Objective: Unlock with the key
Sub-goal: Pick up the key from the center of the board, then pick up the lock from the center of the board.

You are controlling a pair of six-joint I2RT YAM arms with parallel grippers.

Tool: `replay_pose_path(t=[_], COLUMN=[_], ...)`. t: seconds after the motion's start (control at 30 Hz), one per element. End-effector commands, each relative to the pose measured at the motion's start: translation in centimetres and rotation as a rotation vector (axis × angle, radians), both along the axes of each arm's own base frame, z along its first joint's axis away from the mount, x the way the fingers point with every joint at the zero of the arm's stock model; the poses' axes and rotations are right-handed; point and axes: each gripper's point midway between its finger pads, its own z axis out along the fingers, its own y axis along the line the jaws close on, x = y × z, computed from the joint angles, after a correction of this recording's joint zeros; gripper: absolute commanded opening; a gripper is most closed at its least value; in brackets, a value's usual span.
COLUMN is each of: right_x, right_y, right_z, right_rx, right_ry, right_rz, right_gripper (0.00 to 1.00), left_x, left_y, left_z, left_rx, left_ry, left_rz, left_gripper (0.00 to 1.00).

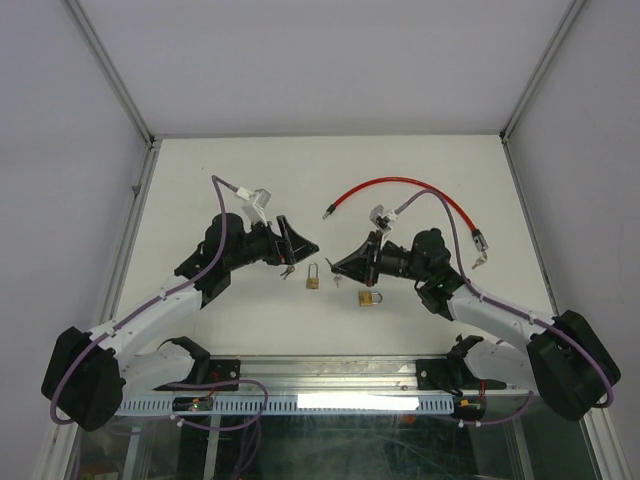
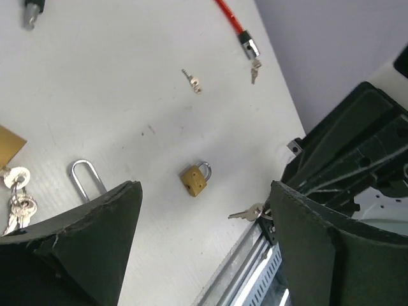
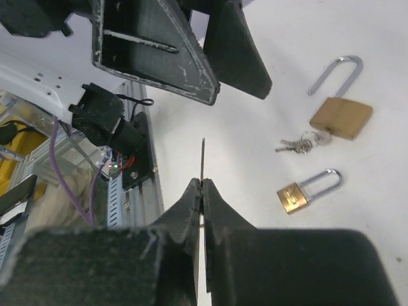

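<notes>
While the left gripper [image 2: 205,188] is hanging over the table [image 1: 230,170] with its jaws spread wide and nothing between them, the right gripper [image 3: 203,185] is pinching a key [image 3: 203,156] between fully closed fingers. From the right wrist the key is showing only as a thin blade, edge-on and pointing away from the fingertips. From the left wrist it is showing flat, jutting out beside the dark bulk of the right arm.

Directly ahead of the key's tip, the left gripper's open fingers are filling the upper part of the right wrist view.

Off to one side of that line, three things are lying close together:
- a broad brass padlock [image 3: 341,116], one leg of its shackle ending free of the body;
- a key bunch [image 3: 298,145], resting just beside the broad padlock;
- a long-shackled padlock [image 3: 294,196], lying near the bunch with its shackle seated. In the left wrist view one finger is covering its body.

A small padlock [image 2: 194,178] is lying apart from these, nearer the metal rail [image 1: 330,400] at the table's near edge. A loose key [image 2: 191,81] is resting beyond it. A red cable [image 1: 400,185] is arching across the far side, with another key lying at one metal end.
</notes>
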Motion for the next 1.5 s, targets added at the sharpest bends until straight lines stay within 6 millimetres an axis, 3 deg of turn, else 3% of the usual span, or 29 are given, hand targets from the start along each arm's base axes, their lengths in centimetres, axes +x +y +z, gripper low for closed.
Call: replay_pose_path(t=[0.0,0.1,0.47,0.63,0.87,1.1,1.47], right_x=[5.2,6.6,7.5,7.5,7.1,7.0,6.9], right_y=[-2.7,-4.5,-9.0,-9.5,-9.5,-9.4,-9.4], right_z=[-0.4,-0.6,-1.3,-1.7,-1.3,-1.3,-1.2], right_rx=[-0.024,-0.029,-0.076,-0.085,-0.064,-0.065,-0.077], right_ry=[-0.013,-0.024,-0.072,-0.075,-0.085,-0.081,-0.067], right_rz=[-0.368,-0.503,-0.73,-0.75,-0.74,-0.73,-0.725], right_gripper=[0.0,0.0,0.0,0.0,0.0,0.0,0.0], left_x=[1.0,0.9,1.0,0.7,0.4,0.7,-1.2], left_y=[0.1,-0.3,-1.9,-2.7,-2.2,-2.3,-2.1], left_z=[-2.3,-4.6,-11.3,-13.2,-15.8,-17.0,-18.4], left_rx=[0.156,0.275,0.598,0.695,0.834,0.885,0.991], left_ry=[0.14,0.22,0.429,0.487,0.543,0.551,0.588], left_rz=[0.115,0.152,0.22,0.226,0.268,0.254,0.2], left_gripper=[0.84,0.85,0.8,0.75,0.58,0.51,0.38])
